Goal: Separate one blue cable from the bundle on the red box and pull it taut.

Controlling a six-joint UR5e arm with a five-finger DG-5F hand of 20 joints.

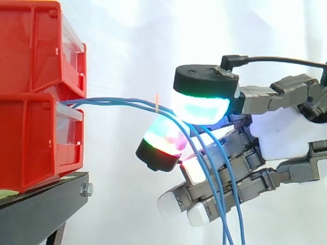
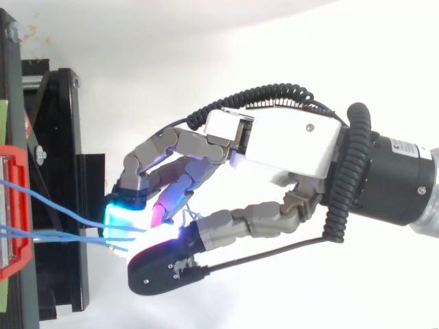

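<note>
The hand [image 1: 286,133] reaches in from the right with its palm turned toward the red box [image 1: 30,143], which sits beneath a second red bin [image 1: 30,46] on the black stand [image 1: 41,209]. The bundle [image 2: 55,235] of blue strands leaves the mouth of the red box, runs roughly level toward the hand, then drapes down across the lower fingers [image 1: 176,201] and hangs loose. Being anchored in the box gives the hand something to pull against.

The thumb pad [image 1: 202,104] sits on top of the strands. A curled finger pad [image 1: 162,137], glowing red and green, comes up from below just beside it, so the fingers are closed in a pinch where the strands fan apart. The blue cable [image 1: 138,102] riding highest goes straight in under the thumb pad while the others slide down beside the lower pad. It appears to be the one strand held, though the pads hide the exact contact. A small orange tag [image 1: 157,100] stands up just before the thumb.

The separation looks under way, but the held strand shows a slight bow and is probably not yet taut. The next move likely calls for a firm draw away from the box. The risk is that neighbouring strands drag along, or that the thin cable slips between the thick pads.
</note>
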